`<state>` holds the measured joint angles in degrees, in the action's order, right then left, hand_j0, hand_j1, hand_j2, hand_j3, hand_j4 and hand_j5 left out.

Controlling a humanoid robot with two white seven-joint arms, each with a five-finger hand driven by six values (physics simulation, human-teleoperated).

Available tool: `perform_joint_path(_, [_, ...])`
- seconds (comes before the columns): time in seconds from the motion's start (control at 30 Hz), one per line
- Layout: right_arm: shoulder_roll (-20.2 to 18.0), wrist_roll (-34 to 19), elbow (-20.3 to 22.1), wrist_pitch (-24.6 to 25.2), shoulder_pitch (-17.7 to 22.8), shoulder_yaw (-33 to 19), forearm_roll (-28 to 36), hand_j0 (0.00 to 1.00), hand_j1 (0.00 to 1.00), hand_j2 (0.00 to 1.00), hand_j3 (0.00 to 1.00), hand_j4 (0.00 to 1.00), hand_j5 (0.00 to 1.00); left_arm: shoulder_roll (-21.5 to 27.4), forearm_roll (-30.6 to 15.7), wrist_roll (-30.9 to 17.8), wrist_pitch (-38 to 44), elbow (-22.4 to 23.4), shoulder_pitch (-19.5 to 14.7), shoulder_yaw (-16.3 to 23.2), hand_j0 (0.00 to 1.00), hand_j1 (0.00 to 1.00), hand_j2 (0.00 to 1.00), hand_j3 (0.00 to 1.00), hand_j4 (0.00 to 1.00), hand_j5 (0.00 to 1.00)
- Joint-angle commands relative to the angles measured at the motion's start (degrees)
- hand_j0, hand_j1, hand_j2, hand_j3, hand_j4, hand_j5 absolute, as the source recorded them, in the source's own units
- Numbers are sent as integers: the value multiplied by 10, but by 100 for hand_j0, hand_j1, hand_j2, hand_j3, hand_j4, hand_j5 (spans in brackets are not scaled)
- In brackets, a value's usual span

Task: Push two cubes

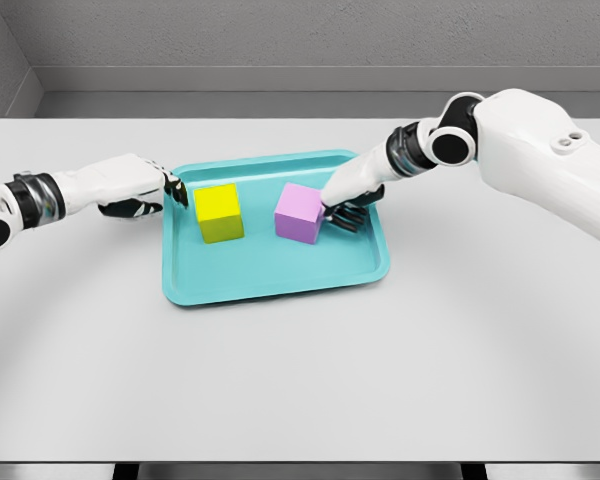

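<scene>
A yellow cube (219, 213) and a purple cube (300, 212) sit side by side, a little apart, on a teal tray (270, 270). My left hand (170, 188) reaches over the tray's left rim with its fingers stretched out, its tips just short of the yellow cube's left side. From the right, my right hand (342, 208) comes in over the tray. Its fingers are relaxed and rest against the purple cube's right face. Neither hand holds anything.
The tray lies in the middle of a light grey table (300, 380). A grey wall runs behind the table's far edge. Both white forearms hover low over the table on either side of the tray.
</scene>
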<state>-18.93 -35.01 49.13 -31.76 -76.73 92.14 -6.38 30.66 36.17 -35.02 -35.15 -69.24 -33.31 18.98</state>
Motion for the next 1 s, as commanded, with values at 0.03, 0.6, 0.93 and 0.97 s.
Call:
perform_joint_path(0.03, [0, 0, -18, 1, 0, 6, 1, 12, 12, 12, 12, 12, 12, -8, 5, 0, 1, 1, -1, 0, 56, 56, 56, 56, 56, 56])
perform_joint_path(0.6, [38, 0, -51, 28, 1, 9, -8, 12, 12, 12, 12, 12, 12, -36, 13, 0, 1, 2, -6, 0, 55, 55, 55, 55, 55, 55])
perform_joint_path(0.93, [48, 0, -52, 38, 0, 8, -8, 12, 12, 12, 12, 12, 12, -44, 24, 0, 1, 16, -11, -3, 55, 55, 55, 55, 55, 55])
perform_joint_path(0.97, [48, 0, -52, 38, 0, 8, -9, 12, 12, 12, 12, 12, 12, -45, 25, 0, 1, 17, -17, -3, 55, 55, 55, 55, 55, 55])
